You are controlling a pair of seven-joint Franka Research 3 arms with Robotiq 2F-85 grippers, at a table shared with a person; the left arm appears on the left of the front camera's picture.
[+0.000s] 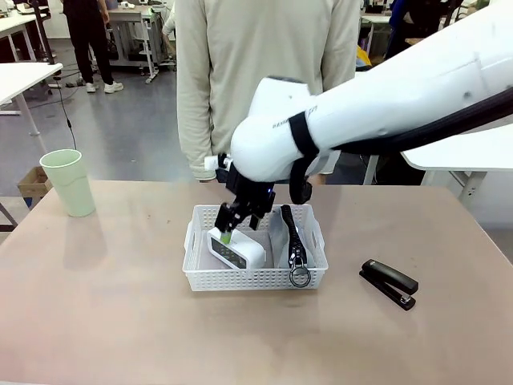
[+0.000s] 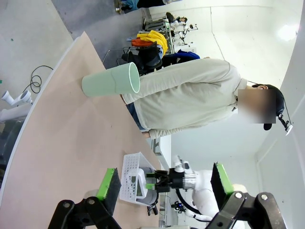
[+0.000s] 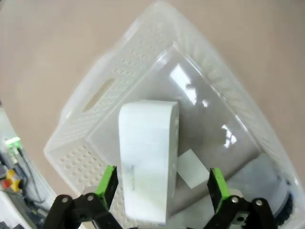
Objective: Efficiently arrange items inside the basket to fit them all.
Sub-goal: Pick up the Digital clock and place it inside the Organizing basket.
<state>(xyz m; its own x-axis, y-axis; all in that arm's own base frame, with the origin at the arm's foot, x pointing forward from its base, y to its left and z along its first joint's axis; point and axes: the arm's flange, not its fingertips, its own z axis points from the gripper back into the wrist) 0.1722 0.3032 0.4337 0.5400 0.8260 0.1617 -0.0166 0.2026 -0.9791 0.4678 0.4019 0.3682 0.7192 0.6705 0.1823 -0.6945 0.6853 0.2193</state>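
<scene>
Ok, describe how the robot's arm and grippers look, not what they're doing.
The right arm is a glossy white, rounded shell with a black band round it, a black cable along its underside and small dark lettering near the joint. The right gripper and left gripper match: black linkage fingers with visible bolts, tipped with bright green pads.

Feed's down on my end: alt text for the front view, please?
The right gripper, jaws open, straddles the white box in the basket, with the grey pouch beside it. The black stapler lies on the table right of the basket; the green cup stands far left.
</scene>
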